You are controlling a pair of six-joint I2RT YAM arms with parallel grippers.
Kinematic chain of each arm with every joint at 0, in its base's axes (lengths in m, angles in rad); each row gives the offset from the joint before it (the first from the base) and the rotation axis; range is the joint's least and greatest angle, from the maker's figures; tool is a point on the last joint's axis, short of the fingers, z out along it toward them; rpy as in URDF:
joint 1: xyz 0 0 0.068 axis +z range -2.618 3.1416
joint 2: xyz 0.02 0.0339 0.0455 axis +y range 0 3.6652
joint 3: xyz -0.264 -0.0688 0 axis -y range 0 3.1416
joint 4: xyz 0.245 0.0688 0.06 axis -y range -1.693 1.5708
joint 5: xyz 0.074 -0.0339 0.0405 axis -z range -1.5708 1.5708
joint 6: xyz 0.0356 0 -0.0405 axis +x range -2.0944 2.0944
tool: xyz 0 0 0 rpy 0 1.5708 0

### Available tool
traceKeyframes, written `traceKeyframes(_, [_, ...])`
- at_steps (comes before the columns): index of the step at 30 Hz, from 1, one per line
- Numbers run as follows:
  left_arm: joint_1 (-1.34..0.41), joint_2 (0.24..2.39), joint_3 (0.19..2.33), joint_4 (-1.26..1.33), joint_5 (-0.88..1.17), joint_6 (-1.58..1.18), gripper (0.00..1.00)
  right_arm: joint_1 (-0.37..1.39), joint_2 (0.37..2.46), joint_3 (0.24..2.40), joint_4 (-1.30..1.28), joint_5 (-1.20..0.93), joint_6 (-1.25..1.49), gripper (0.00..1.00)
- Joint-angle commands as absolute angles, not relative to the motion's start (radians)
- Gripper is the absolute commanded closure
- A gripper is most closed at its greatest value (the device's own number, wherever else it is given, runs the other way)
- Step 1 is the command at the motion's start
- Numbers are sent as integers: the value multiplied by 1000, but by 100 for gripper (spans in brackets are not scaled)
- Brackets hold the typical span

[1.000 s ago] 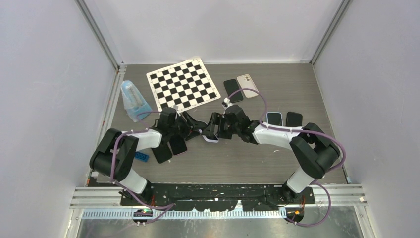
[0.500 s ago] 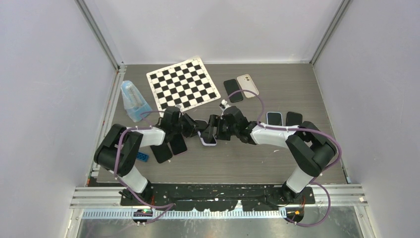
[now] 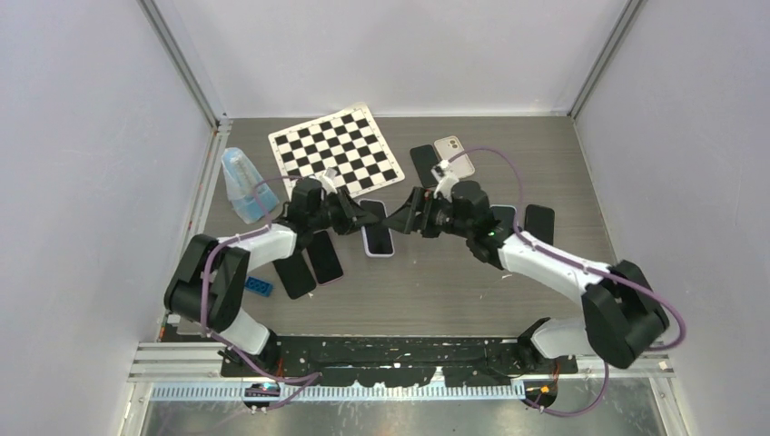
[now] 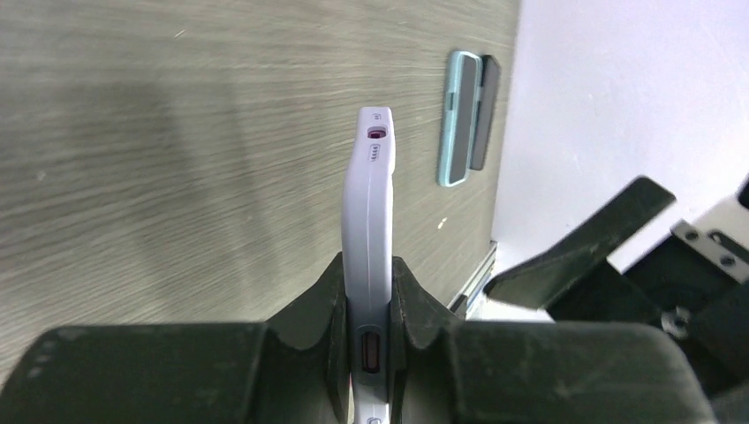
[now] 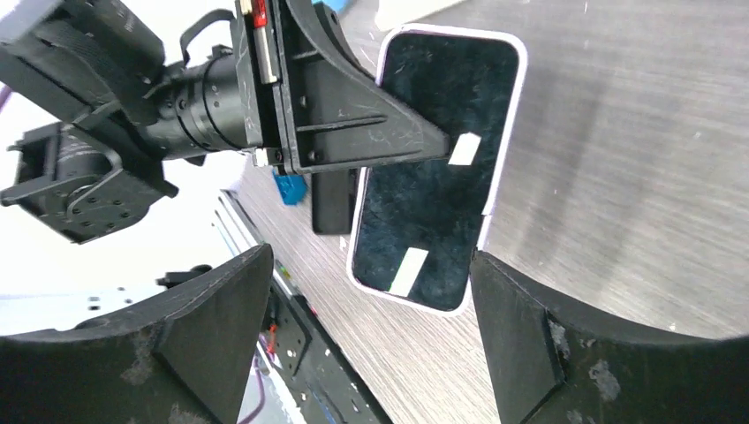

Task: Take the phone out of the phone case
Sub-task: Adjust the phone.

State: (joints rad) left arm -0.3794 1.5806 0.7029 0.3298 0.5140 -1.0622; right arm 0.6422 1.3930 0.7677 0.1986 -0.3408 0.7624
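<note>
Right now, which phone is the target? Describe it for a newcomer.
Start at the checkerboard at the back. Just in front of its near right corner is a phone in a pale lilac case. Unlike the other phones, it has the left gripper clamped on its edge.

A grey wood-grain tabletop (image 3: 454, 291) lay inside a booth closed in by plain pale walls: a back wall (image 3: 390, 54), a left wall (image 3: 82, 182) and a right wall (image 3: 699, 163). Slanting metal posts (image 3: 183, 64) ran up the two far corners, and a slotted metal rail (image 3: 636, 350) crossed the near edge of the tabletop. The light was even and soft, with only faint shadows on the wood grain.
</note>
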Motion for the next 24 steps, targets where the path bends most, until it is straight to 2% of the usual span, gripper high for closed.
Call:
traceKeyframes(1, [-364, 1427, 808, 354, 637, -896, 100, 578, 1253, 714, 304, -388, 775, 14])
traceKeyframes(6, [-318, 1331, 844, 324, 703, -817, 100, 537, 1137, 684, 328, -441, 752, 21])
traceKeyframes(10, [-273, 1297, 818, 493, 821, -908, 100, 537, 1106, 703, 317, -489, 733, 23])
traceKeyframes(17, [-269, 1296, 766, 930, 864, -1201, 100, 577, 1177, 689, 548, -581, 806, 15])
traceKeyframes(20, [-268, 1301, 732, 1062, 793, -1313, 100, 610, 1224, 712, 578, -544, 839, 15])
traceKeyframes(24, [-273, 1252, 627, 1084, 518, -1424, 100, 678, 1268, 715, 644, -423, 857, 17])
